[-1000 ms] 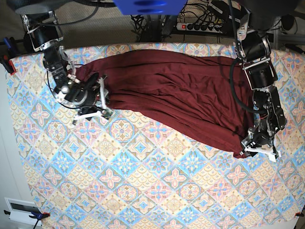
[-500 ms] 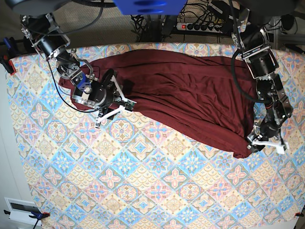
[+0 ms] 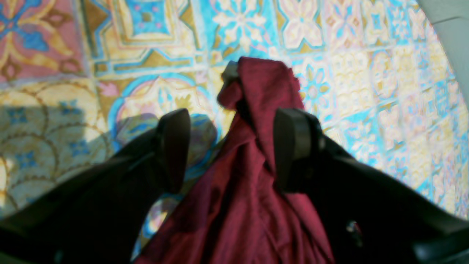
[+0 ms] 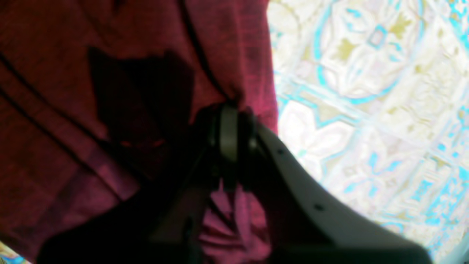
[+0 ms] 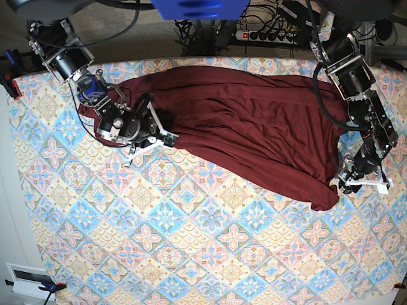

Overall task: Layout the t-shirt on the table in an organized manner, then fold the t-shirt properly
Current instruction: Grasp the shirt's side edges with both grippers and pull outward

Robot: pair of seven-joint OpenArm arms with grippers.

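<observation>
Wrist views alone show right gripper (image 4: 229, 134) clenching t-shirt (image 5: 254, 127), left gripper (image 3: 231, 146) released.

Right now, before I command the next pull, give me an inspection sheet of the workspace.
Surface: table with patterned cloth, bare in front.
Job's things: maroon t-shirt spread across the far half, wrinkled, not folded.
Clutter: nothing seen on the table.
Grippers: right pincer shut on the t-shirt's edge; left pincer open, nothing between its fingers.
Cables: power strip and cords behind the table; wires along both arms.
Surroundings: floor behind the table; clamps at the table's left edge.
</observation>
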